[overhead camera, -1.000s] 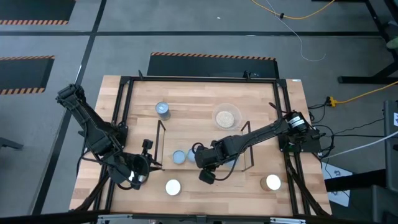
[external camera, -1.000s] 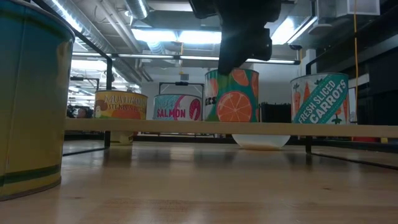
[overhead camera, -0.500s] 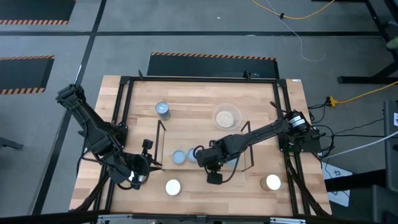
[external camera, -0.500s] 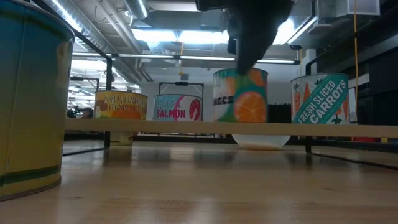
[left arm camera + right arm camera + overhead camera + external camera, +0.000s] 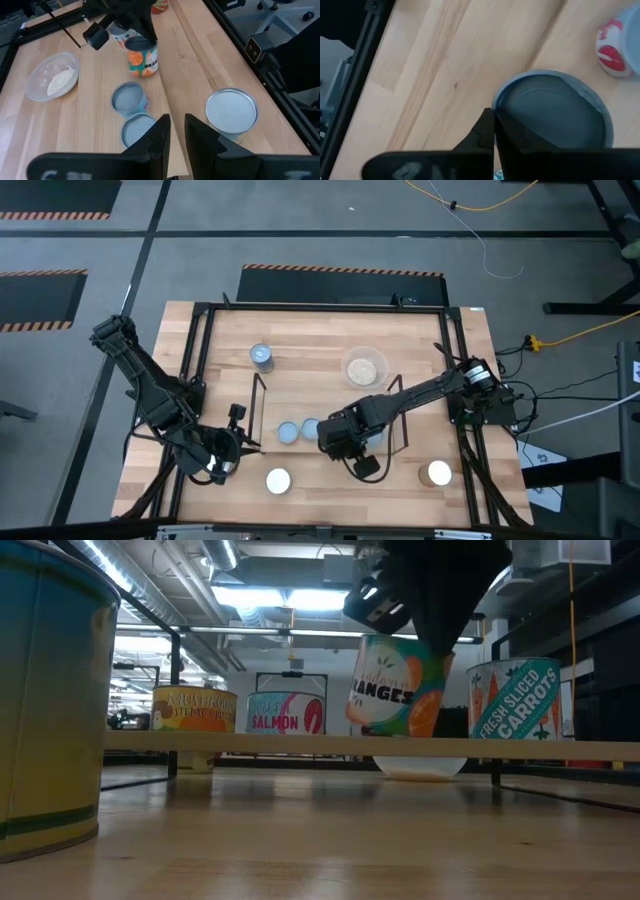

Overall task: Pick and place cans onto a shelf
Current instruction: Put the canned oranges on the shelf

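My right gripper point(image 5: 432, 612) is shut on the oranges can point(image 5: 398, 686) over the black-rod shelf point(image 5: 258, 412); the can also shows in the left wrist view point(image 5: 142, 56). Two cans with pale blue tops point(image 5: 288, 432) point(image 5: 310, 427) stand on their bases on the shelf beside it. More cans stand on the table: one at the far left point(image 5: 262, 357), a white-topped one near the front point(image 5: 278, 479), one at the front right point(image 5: 438, 473). My left gripper point(image 5: 177, 131) waits at the front left, slightly open and empty. My right gripper holds the oranges can at its top rim point(image 5: 501, 102), on the can's right side, coming from above and pointing down. The can hangs tilted below the fingers, its left bottom edge point(image 5: 356, 724) raised. Whether its lower right edge touches the shelf I cannot tell.
A clear round dish with tan contents point(image 5: 365, 367) sits on the table behind the shelf. A big black frame point(image 5: 200, 320) edges the table. The shelf's upright rods point(image 5: 403, 415) stand close to my right arm.
My right gripper has gone toward the table's right edge along the shelf with the oranges can. The can has turned about, its label now showing the word instead of the orange picture, and has tipped from upright to tilted.
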You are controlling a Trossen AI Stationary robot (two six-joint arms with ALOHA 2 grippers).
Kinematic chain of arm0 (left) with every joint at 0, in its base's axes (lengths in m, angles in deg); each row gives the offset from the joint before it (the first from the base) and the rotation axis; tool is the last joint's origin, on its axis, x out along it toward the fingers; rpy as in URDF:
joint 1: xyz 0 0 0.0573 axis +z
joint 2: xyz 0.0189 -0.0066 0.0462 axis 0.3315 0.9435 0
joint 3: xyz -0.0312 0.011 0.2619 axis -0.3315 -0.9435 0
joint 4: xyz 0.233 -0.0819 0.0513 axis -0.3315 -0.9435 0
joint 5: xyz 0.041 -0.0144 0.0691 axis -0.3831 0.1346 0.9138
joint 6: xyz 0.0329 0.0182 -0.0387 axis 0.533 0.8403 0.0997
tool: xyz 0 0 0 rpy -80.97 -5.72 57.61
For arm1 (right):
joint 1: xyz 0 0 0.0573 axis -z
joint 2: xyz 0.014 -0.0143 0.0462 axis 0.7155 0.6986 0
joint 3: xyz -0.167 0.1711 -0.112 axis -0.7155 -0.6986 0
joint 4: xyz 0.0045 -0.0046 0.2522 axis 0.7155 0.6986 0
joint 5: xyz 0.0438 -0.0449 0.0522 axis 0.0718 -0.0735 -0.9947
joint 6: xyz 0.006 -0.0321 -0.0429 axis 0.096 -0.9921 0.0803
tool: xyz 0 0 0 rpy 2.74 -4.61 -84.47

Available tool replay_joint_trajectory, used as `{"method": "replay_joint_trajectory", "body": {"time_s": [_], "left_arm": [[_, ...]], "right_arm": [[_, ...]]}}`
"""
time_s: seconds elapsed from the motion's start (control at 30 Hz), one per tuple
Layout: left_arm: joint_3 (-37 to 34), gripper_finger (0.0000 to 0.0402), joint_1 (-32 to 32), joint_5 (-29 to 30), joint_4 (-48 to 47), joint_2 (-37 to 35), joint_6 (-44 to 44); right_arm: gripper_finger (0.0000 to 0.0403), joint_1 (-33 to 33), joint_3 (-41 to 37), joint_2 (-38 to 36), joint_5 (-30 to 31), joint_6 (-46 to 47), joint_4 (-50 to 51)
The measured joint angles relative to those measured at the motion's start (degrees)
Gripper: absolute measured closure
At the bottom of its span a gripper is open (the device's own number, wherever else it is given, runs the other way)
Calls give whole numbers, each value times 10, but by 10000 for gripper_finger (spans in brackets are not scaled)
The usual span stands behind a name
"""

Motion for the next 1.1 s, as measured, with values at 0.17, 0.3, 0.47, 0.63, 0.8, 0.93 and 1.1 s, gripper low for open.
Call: {"method": "replay_joint_trajectory", "body": {"time_s": [0.17, 0.3, 0.47, 0.63, 0.8, 0.93, 1.1], "left_arm": [[0, 351, 0, 0, 0, 0, 0], [0, 351, 0, 0, 0, 0, 0], [0, 351, 0, 0, 0, 0, 0], [0, 351, 0, 0, 0, 0, 0], [0, 351, 0, 0, 0, 0, 0], [0, 351, 0, 0, 0, 0, 0], [0, 351, 0, 0, 0, 0, 0]], "right_arm": [[397, 8, 4, 0, 1, 0, 7], [397, 14, 18, 2, 10, -9, 25], [397, 19, 34, 4, 12, -45, 50], [397, 28, 34, 4, 17, -75, 87], [397, 32, 34, 3, 19, -93, 87], [394, 33, 34, 3, 19, -93, 85], [369, 33, 35, 3, 18, -89, 85]]}}
